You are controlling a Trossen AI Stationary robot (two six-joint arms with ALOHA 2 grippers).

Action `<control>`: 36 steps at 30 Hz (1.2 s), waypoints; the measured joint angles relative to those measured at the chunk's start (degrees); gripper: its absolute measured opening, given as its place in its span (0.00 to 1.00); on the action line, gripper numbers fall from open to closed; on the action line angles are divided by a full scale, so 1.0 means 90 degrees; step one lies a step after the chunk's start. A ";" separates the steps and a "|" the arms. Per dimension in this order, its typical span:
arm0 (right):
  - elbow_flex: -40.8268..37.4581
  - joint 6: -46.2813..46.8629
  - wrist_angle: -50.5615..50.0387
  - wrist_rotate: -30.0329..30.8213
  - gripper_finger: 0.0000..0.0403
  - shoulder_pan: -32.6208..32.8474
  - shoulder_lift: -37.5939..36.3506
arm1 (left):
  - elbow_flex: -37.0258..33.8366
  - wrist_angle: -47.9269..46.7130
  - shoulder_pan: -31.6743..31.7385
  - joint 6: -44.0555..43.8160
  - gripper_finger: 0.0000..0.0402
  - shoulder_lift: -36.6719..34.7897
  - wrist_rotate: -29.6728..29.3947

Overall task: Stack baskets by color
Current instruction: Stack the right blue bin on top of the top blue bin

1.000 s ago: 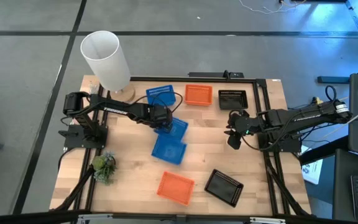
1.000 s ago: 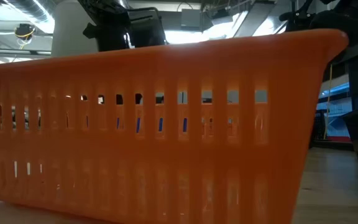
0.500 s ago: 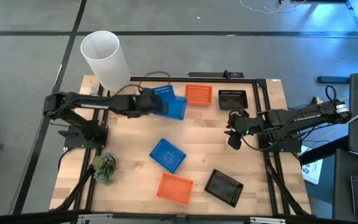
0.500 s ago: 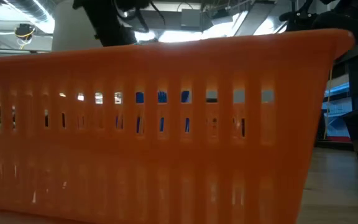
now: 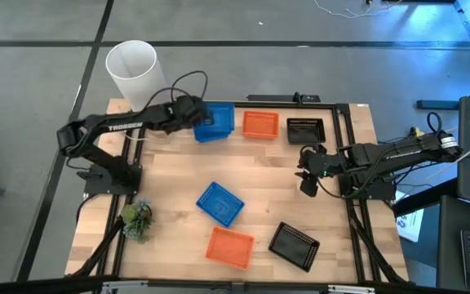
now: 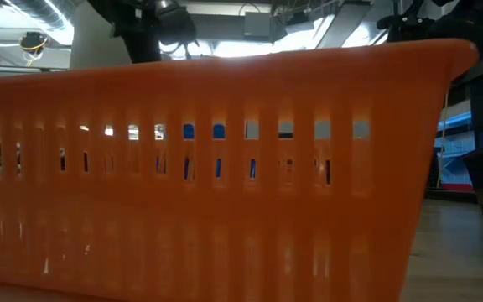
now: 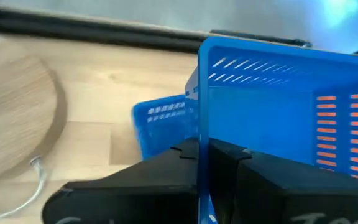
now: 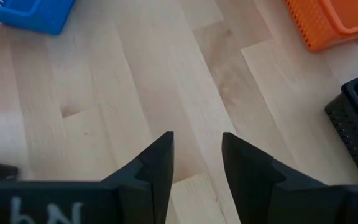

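1. High view: the left gripper (image 5: pixel 196 114) sits in the upper middle of the frame, carrying a blue basket (image 5: pixel 215 122) above the spot where another blue one lay.
2. Left wrist view shows that gripper's fingers clamped together on the near wall of the carried blue basket (image 7: pixel 272 118), with the wall running straight up from between them; a second blue basket (image 7: pixel 160 124) lies on the wood just beyond and lower.
3. To do this step well, I judge the carried tray should be levelled and squared with the lower one before release, so that it nests rather than catches on a rim.
4. High view, lower middle: a third blue basket (image 5: pixel 220 203) lies alone, with an orange basket (image 5: pixel 229 246) and a black basket (image 5: pixel 293 245) below it.
5. The right gripper (image 5: pixel 308 181) waits at centre right, fingers apart over bare wood, holding nothing.
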 joint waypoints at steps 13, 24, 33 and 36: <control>0.0001 -0.0365 0.0017 -0.0041 0.33 0.0002 0.0000 | -0.0001 -0.0025 0.0134 -0.0775 0.00 0.0577 0.0130; 0.0002 -0.0397 0.0005 -0.0163 0.33 0.0005 -0.0002 | -0.0001 -0.0086 0.0134 -0.1031 0.00 0.0700 0.0255; 0.0001 -0.0509 0.0006 -0.0165 0.33 0.0005 -0.0002 | -0.0001 -0.0086 0.0134 -0.1024 0.03 0.0700 0.0560; 0.0000 -0.0511 0.0007 -0.0165 0.33 0.0005 -0.0002 | -0.0001 -0.0086 0.0134 -0.1024 0.03 0.0700 0.0564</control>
